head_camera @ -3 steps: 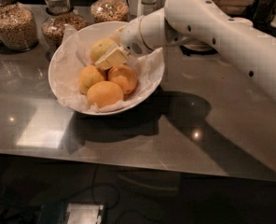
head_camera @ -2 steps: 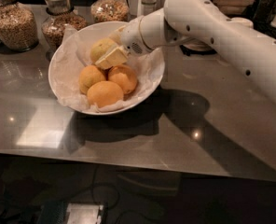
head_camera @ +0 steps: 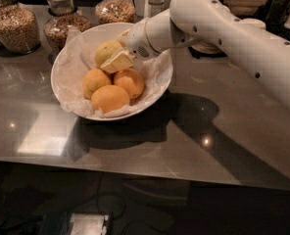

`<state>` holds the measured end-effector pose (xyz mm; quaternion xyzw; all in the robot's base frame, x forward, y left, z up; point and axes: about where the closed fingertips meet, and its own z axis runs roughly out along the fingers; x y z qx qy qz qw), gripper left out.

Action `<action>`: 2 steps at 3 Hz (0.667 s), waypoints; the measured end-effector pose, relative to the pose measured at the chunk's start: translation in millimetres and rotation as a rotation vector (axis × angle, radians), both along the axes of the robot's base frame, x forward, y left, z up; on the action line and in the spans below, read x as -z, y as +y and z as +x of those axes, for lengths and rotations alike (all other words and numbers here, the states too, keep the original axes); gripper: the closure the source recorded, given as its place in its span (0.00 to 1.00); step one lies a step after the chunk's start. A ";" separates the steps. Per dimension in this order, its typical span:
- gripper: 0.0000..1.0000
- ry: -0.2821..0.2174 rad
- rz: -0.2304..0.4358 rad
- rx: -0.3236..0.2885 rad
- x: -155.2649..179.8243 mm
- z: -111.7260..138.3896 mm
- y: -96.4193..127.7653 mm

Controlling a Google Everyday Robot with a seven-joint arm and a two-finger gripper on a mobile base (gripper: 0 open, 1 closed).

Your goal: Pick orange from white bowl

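Observation:
The white bowl [head_camera: 66, 58] stands at the back left of the grey counter, lined with crinkled white paper. Three deep-orange oranges [head_camera: 110, 98] lie in its front part. The paler yellow-green orange [head_camera: 105, 50] sits behind them, towards the bowl's far side. My gripper [head_camera: 116, 53] reaches into the bowl from the right and is shut on this pale orange: one pale finger [head_camera: 117, 61] lies across its near side, the other shows at its far side. The white arm [head_camera: 223, 28] runs off to the upper right.
Glass jars of grains and nuts [head_camera: 13, 26] stand behind the bowl at the back left. A bottle [head_camera: 156, 1] and stacked plates [head_camera: 245, 1] stand at the back right. The counter's front edge [head_camera: 135, 173] runs across below.
The gripper stays on the pale orange in the bowl. No clear movement of the arm, the fruit or the bowl shows.

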<state>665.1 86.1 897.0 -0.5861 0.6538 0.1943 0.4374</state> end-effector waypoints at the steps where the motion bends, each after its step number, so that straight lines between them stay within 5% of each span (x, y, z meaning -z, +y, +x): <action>1: 0.96 0.004 -0.032 0.007 5.5 -9.3 -8.7; 2: 1.00 0.004 -0.031 0.007 2.8 -9.5 -8.3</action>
